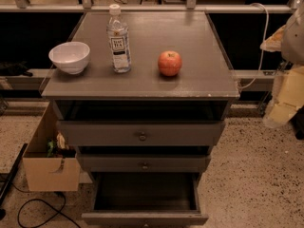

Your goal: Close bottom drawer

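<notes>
Bottom drawer, grey wood with dark interior, stands pulled out at 6 o'clock under the bench. Pale pincer hangs at 3 o'clock, well apart; it is fully open.

Dim warm light from above puts a sheen on the cabinet top and deep shadow in the bottom drawer. The gripper, at the right edge, looks pale yellow.
</notes>
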`<action>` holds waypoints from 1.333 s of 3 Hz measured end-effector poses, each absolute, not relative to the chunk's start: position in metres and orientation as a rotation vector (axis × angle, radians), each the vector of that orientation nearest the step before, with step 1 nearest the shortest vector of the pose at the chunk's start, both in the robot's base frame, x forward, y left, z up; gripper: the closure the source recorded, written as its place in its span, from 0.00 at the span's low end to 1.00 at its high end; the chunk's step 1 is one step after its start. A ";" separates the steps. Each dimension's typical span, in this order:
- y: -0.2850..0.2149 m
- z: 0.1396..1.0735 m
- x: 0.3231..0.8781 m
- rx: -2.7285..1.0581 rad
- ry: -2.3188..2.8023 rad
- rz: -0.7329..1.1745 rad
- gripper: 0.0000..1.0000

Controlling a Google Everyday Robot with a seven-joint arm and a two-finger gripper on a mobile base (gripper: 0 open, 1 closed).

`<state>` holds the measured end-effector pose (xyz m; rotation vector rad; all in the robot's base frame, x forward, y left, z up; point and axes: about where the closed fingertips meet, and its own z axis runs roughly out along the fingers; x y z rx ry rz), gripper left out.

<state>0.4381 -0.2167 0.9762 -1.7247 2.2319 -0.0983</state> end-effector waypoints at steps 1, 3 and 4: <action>-0.217 0.976 0.437 -1.721 2.227 -0.094 0.00; -0.246 0.915 0.368 -1.587 2.089 0.209 0.00; -0.231 0.884 0.337 -1.545 1.971 0.365 0.00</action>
